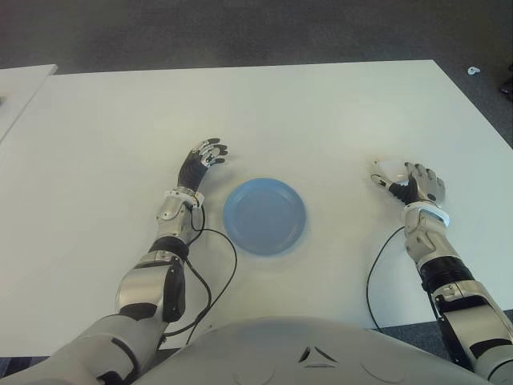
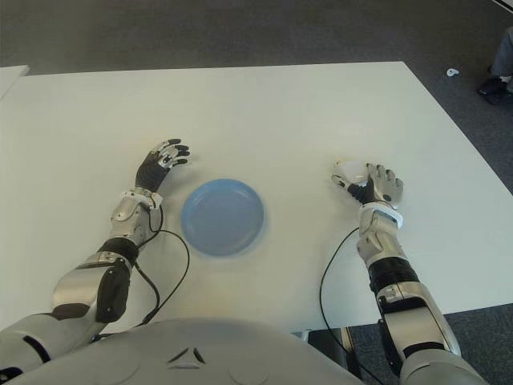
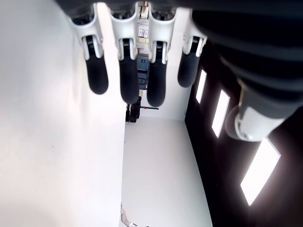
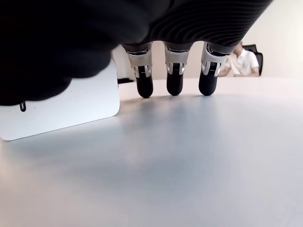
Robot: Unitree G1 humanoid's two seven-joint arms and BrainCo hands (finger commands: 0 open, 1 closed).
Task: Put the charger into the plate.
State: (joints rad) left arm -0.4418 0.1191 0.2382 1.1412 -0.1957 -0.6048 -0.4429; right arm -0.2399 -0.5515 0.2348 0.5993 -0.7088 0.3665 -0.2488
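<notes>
Toward the right edge of the white table (image 1: 321, 104), well apart from the blue plate (image 1: 264, 216): right hand (image 1: 413, 186) set down over the white charger (image 2: 350, 170), palm low. Seen from the right wrist, fingers (image 4: 174, 80) hanging down with tips at or just above the tabletop, charger standing beside the thumb, touching the table; whether thumb and fingers truly pinch it cannot be told, though no firm clamp shows, so best read as apart and closing in. Plate bare, nearer the front edge, about midway across, between the two arms. Left hand (image 1: 204, 156) idle just beyond the plate on its left side, fingers (image 3: 128, 80) spread and relaxed, holding nothing. Charger not yet in the plate, probably not yet lifted. Risks from here: smooth, flat-sided block on a slick tabletop, likely to skid away from the thumb if the fingers close off-centre, or to tip over and lie flat, harder to pick up. Weak two-sided pinch could let it twist or drop during the long sideways carry to the plate. Cable trailing from the right forearm near the front edge could snag on the sweep across. Low approach could knock the plate's rim and shove it toward the left hand; release from too high could make the charger bounce out.
</notes>
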